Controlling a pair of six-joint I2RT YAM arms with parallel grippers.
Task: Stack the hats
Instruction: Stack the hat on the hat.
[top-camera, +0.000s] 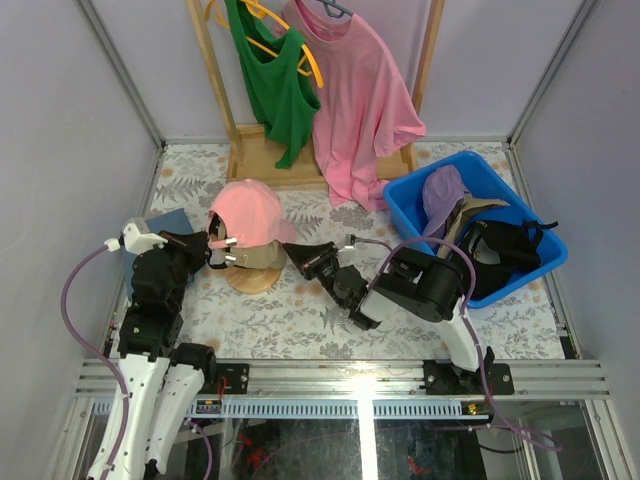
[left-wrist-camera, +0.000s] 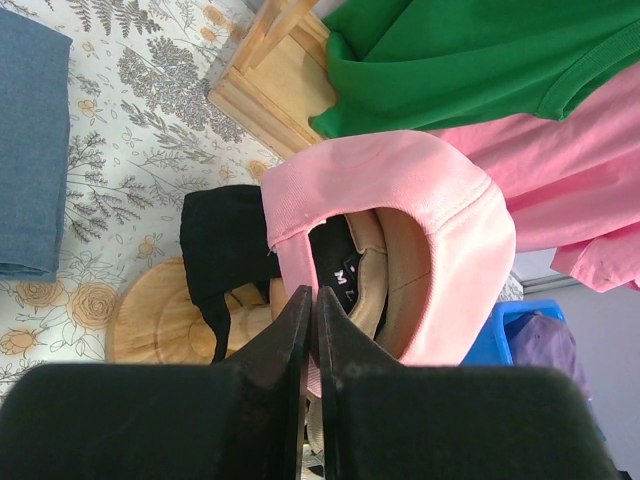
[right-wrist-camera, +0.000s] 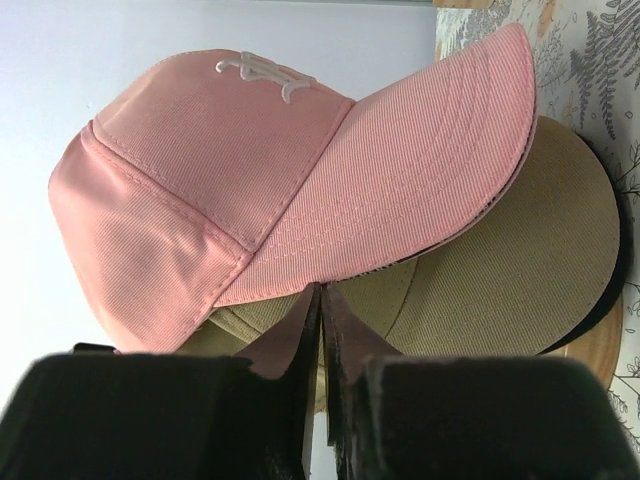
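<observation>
A pink hat (top-camera: 248, 208) (left-wrist-camera: 400, 180) (right-wrist-camera: 200, 160) tops a pile with a tan hat (top-camera: 262, 258) (right-wrist-camera: 500, 260) and a black hat (left-wrist-camera: 225, 240) under it, all on a round wooden stand (top-camera: 255, 278) (left-wrist-camera: 160, 320). My left gripper (top-camera: 218, 252) (left-wrist-camera: 313, 292) is shut on the pink hat's rear band. My right gripper (top-camera: 296, 252) (right-wrist-camera: 321, 288) is closed and empty at the near side edge of the pink brim, just above the tan brim. A lavender hat (top-camera: 442, 192), a black one (top-camera: 505, 250) and a tan one (top-camera: 478, 208) lie in the blue bin (top-camera: 400, 210).
A wooden rack (top-camera: 265, 160) at the back holds a green tank top (top-camera: 275, 80) and a pink T-shirt (top-camera: 355, 100) that hang close behind the pile. A blue piece of fabric (top-camera: 165, 222) (left-wrist-camera: 30, 150) lies left of the stand. Metal frame posts line the table's sides.
</observation>
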